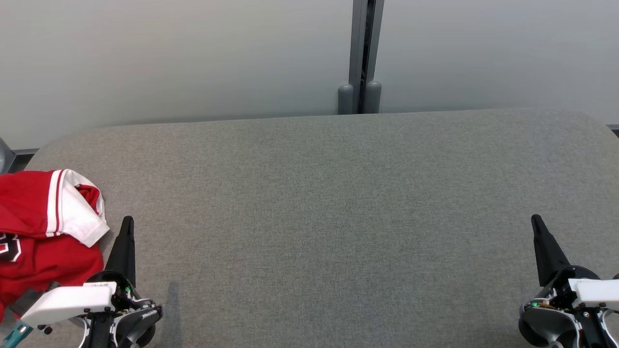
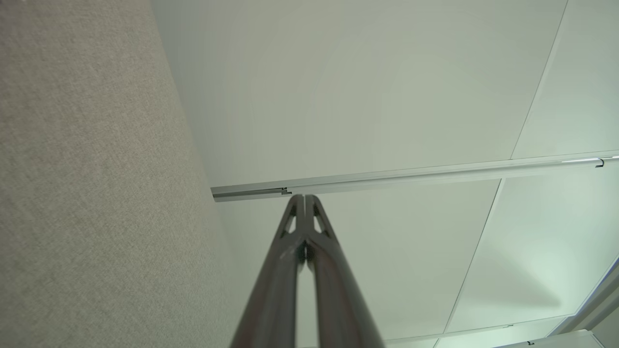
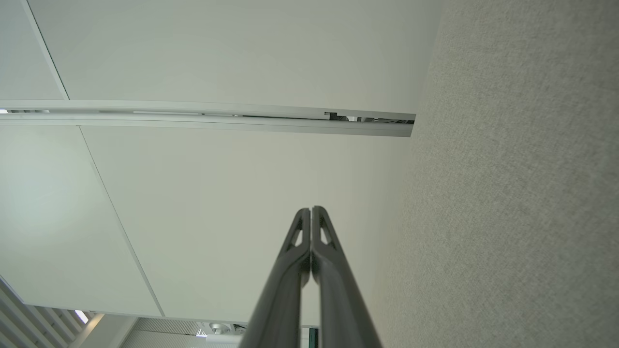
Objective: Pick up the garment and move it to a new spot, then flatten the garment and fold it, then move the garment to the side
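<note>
— One shirt only? Where does it lie for you?
— One; the red shirt [image 1: 43,232] with the white sleeve is bunched at the left edge of the grey table [image 1: 319,203], partly cut off in my head view; my left gripper [image 1: 126,224] sits just beside it, on its right, fingers pressed together with nothing between them.
— And the other?
— My right gripper [image 1: 536,223] is well apart from it, at the table's right side; likewise closed on nothing.
— How will you take it?
— I judge the pick-up not yet begun; I would part the left jaws first, tip the wrist down toward the heap, and pinch a thick fold near the white sleeve rather than one loose layer; then lift until the hem clears the table before carrying it toward the middle.
</note>
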Tool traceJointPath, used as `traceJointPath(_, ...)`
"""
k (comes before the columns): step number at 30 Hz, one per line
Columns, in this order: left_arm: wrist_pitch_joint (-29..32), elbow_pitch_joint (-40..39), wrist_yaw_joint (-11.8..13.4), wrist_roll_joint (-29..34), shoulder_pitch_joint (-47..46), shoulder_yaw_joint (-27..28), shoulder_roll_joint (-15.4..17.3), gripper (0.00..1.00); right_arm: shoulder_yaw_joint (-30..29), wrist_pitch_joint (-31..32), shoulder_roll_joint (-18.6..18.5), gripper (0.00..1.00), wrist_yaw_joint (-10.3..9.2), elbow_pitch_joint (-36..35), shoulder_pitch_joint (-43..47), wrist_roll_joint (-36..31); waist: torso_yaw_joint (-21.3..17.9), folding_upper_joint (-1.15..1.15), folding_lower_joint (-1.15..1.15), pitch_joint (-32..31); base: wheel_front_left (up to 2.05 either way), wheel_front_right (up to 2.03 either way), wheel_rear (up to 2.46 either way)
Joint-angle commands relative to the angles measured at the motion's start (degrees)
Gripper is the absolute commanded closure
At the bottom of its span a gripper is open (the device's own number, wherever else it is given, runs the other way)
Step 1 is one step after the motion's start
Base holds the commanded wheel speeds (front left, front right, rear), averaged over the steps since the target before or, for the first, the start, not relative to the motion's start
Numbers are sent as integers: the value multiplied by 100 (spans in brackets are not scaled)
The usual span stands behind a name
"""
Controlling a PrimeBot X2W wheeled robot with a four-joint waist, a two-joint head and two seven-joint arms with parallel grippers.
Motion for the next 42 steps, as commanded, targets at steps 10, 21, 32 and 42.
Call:
traceJointPath(10, -24, 240, 2, 9, 180, -25, -85, 0, 21, -15, 102, 0, -3, 214, 163, -13, 0, 0, 0, 6, 0, 0, 0)
traceJointPath(21, -346, 349, 0, 595, 37, -158, -24, 0, 282, -346, -25, 0, -1, 172, 6, -503, -5, 0, 0, 24, 0, 0, 0)
traceJointPath(32, -626, 454, -2, 1820, -77, -177, -27, 0, 365, -626, -30, 0, 1, 204, -134, -1583, -8, 0, 0, 48, 0, 0, 0)
traceJointPath(42, -852, 541, -4, 2995, -152, -251, -27, 0, 508, -854, -40, 0, 3, 288, -242, -2715, -6, 0, 0, 64, 0, 0, 0)
